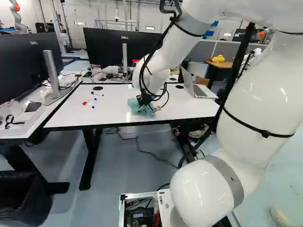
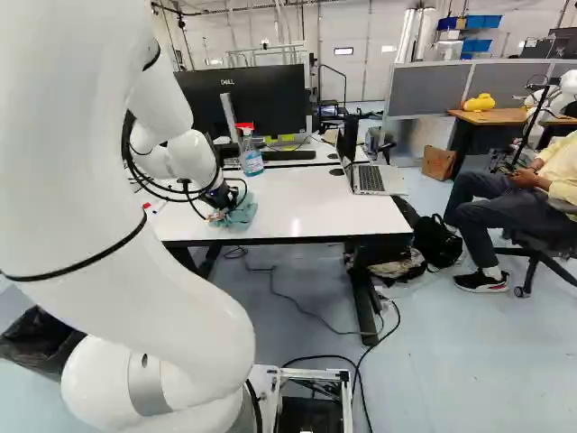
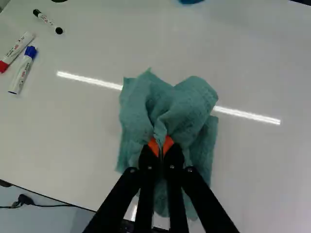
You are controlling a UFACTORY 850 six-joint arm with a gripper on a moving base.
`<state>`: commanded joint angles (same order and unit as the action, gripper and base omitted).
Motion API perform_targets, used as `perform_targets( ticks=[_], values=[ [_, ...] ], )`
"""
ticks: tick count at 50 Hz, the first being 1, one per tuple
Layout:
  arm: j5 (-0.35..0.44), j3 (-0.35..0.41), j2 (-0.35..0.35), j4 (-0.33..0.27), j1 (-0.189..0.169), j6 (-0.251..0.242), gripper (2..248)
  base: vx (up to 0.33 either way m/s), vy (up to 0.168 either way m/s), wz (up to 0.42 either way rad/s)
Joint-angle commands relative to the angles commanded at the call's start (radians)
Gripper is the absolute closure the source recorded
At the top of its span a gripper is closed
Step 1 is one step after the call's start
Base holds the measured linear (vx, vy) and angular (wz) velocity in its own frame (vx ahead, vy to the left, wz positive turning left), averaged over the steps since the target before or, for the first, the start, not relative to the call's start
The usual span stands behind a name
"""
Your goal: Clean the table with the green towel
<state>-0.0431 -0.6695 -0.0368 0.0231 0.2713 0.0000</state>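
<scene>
At the near edge of the white table (image 1: 66, 113), in the left base view, my gripper (image 1: 144, 100) points down into the green towel (image 1: 136, 108). The wrist view shows the gripper (image 3: 161, 145) with its orange fingertips pinching a fold of the towel (image 3: 187, 104) from both sides. The crumpled cloth spreads over the tabletop around and beneath the fingers. From the right base view, the towel (image 2: 240, 213) lies by the table's near edge, partly behind the wrist.
Markers (image 3: 22, 70) lie on the table beside the towel. An open laptop (image 2: 370, 179) stands at its right end, a spray bottle (image 2: 251, 153) and monitors (image 1: 111, 46) at the back. Another robot (image 1: 16, 16) is far off; a person sits at the right of the right base view.
</scene>
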Motion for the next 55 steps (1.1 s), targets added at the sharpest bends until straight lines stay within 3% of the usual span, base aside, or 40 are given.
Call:
perform_targets(
  ticks=[37, 55],
  values=[
    [-0.012, 0.000, 0.000, 0.000, 0.000, 0.000, 220, 0.000, 0.000, 0.000],
    [-0.012, -0.046, -0.044, 0.000, 0.026, 0.000, 220, 0.000, 0.000, 0.000]
  ],
)
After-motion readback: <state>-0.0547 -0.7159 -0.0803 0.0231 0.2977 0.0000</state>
